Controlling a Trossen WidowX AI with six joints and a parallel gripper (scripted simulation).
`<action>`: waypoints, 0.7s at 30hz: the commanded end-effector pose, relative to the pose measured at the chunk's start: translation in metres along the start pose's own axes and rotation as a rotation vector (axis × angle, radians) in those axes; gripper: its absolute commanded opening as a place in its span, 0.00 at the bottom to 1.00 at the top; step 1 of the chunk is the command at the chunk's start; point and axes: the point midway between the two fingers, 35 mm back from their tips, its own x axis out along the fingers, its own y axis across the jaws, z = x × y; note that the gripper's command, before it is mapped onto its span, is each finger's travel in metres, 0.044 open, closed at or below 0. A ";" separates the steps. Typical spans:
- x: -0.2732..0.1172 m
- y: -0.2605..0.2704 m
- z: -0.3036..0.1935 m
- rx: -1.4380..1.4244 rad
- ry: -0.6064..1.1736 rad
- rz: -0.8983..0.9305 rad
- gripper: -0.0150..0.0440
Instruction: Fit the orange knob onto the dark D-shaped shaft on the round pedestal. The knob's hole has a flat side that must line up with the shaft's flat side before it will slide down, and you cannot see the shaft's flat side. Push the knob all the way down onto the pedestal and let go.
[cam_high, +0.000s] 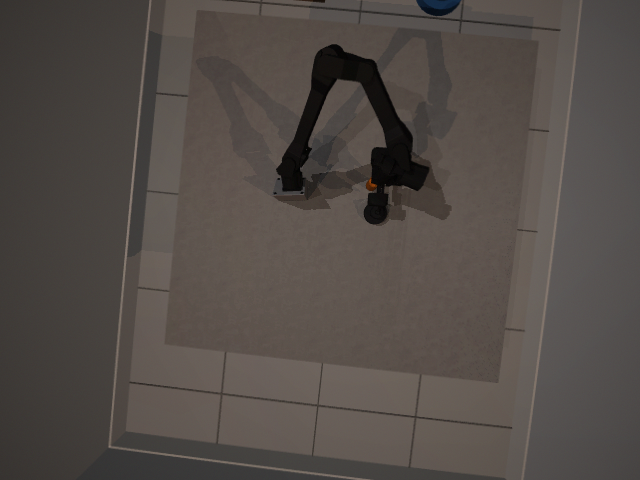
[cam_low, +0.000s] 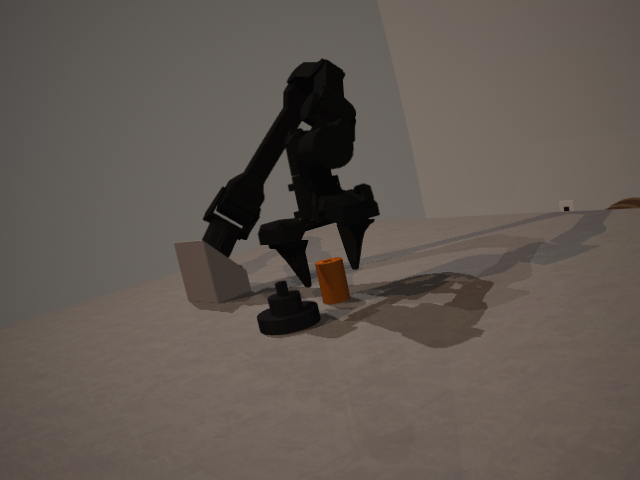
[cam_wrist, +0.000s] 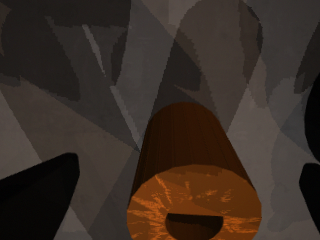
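The orange knob (cam_high: 370, 184) (cam_low: 333, 281) (cam_wrist: 187, 135) stands upright on the mat, partly covered by the arm in the top view. Its D-shaped hole (cam_wrist: 194, 226) faces up, with the flat side toward the top of the wrist view. My gripper (cam_low: 331, 276) (cam_wrist: 191, 169) is open and empty, pointing down, with one finger on each side of the knob and gaps between. The dark round pedestal (cam_high: 373, 220) (cam_low: 268, 325) stands close beside the knob. Its bare shaft (cam_low: 280, 288) points up; its flat side cannot be made out.
The arm's base plate (cam_high: 281, 193) is left of the knob in the top view; a pale wedge-shaped block (cam_low: 196, 271) stands by the base in the exterior view. A blue round object (cam_high: 438, 5) is at the far top edge. Arm shadows cross the mat (cam_high: 310, 289).
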 end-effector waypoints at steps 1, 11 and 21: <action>0.008 0.000 -0.001 0.007 0.001 0.006 1.00; 0.024 0.001 -0.003 0.007 0.002 0.009 1.00; 0.026 0.001 -0.003 0.007 0.002 0.010 0.69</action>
